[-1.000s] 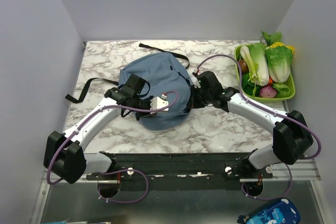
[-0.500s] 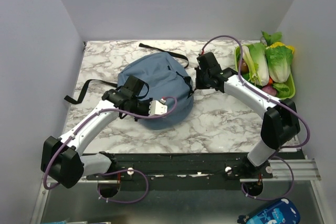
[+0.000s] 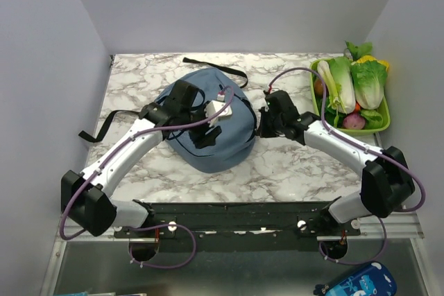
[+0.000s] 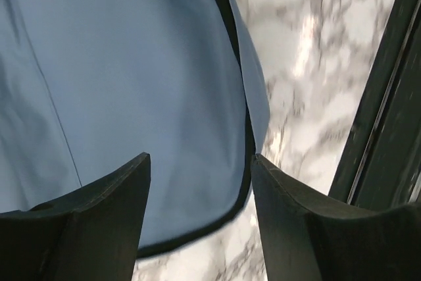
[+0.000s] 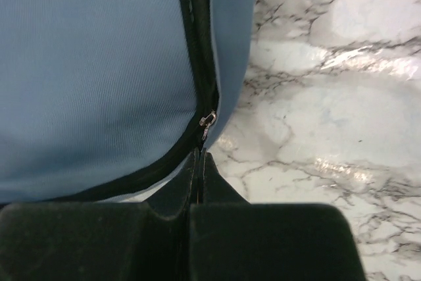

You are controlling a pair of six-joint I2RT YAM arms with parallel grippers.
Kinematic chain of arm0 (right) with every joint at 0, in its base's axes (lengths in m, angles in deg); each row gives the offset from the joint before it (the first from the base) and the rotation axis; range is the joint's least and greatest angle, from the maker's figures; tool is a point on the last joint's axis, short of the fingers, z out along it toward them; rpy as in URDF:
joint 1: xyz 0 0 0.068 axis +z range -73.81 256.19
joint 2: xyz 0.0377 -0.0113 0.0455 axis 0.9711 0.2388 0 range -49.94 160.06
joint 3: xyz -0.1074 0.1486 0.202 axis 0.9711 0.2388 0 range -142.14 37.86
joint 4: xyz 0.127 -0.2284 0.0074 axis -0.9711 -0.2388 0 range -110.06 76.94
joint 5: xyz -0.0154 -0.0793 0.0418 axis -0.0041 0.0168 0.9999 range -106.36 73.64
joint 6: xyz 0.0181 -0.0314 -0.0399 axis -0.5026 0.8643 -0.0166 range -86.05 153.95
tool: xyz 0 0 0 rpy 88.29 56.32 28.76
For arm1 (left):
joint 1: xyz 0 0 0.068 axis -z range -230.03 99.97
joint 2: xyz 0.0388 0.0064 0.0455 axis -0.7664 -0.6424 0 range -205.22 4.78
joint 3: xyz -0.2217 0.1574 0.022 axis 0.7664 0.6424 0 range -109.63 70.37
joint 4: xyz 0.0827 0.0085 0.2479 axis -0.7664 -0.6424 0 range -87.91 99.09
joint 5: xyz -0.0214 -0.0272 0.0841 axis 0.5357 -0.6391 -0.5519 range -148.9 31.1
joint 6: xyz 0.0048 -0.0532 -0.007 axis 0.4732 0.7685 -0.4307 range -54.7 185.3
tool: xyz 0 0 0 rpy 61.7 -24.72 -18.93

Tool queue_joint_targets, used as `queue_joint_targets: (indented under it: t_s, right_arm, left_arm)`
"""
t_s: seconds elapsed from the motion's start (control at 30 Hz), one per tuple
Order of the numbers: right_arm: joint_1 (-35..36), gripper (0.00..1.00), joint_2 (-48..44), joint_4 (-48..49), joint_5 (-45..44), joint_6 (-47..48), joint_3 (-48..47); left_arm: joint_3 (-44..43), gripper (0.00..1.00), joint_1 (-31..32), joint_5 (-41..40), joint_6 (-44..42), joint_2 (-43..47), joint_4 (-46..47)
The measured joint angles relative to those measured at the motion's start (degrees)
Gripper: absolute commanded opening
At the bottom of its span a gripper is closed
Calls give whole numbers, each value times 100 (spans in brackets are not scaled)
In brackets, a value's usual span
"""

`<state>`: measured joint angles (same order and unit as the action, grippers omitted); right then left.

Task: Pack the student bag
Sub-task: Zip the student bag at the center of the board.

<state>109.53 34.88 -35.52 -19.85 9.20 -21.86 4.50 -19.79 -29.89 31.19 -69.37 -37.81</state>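
- Position of the load — the student bag (image 3: 211, 129), a rounded dusty-blue pack, lies flat near the middle of the marble table (image 3: 298, 168). It sits between the two arms, with its black straps (image 3: 208, 64) trailing toward the far edge and off to the left.
- State of the left gripper (image 4: 197, 162) — it is poised just over the top of the bag with its jaws standing wide. Only blue cloth shows between them, and nothing is held.
- State of the right gripper (image 5: 199, 157) — it is at the bag's right-hand edge, low to the table, with its fingers pressed flat together and no gap. The zipper slider (image 5: 209, 120) sits just beyond the tips and its pull appears to be pinched.
- Course of the zipper (image 5: 194, 31): a black line runs round the bag's rim. Whether it is closed all the way round cannot be told from these views.
- Contents: hidden. The bag looks plump, which suggests things are inside, but no view shows the interior.
- Surroundings: a green tray (image 3: 380, 129) of leafy vegetables stands at the table's far right, well apart from the bag. A bright blue pouch (image 3: 357, 283) lies below the table's near edge, by the right arm's base.
- Progress, as a judgement: the packing seems late-stage, with the work now on the closure rather than on loading. What is probably left is to finish the zip. If the blue pouch belongs in the bag, that too is outstanding.
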Motion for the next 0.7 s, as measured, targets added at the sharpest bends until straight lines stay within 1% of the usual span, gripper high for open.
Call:
queue_joint_targets:
  t_s: [0.1,0.17,0.23,0.33,0.47,0.53,0.57,0.6,0.67,0.7]
  right_arm:
    - [85,1,-133,66,118,-114,236]
    - [83,0,-173,109,149,-144,269]
    - [76,0,-201,160,149,-175,269]
    - [72,0,-223,195,136,-186,267]
    - [72,0,-225,195,81,-184,243]
    - [72,1,-225,195,72,-181,190]
    - [70,1,-225,197,70,-181,166]
    - [66,1,-225,203,68,-184,144]
    - [35,0,-223,205,68,-188,116]
    - [22,1,-221,205,70,-197,105]
  left_arm:
    - [-459,70,319,-68,870,-317,494]
    - [-616,70,717,-186,1325,-575,835]
    - [-664,69,1115,-313,1611,-833,1082]
    - [-667,69,1513,-505,1926,-1322,1414]
    - [-645,68,1613,-791,2238,-1849,1740]
    - [-629,63,1602,-940,2356,-1993,1858]
    - [-627,51,1598,-986,2389,-2024,1904]
    - [-623,45,1596,-1064,2446,-2061,1980]
    - [-621,39,1604,-1130,2533,-2120,2103]
    - [-621,39,1611,-1141,2527,-2144,2144]
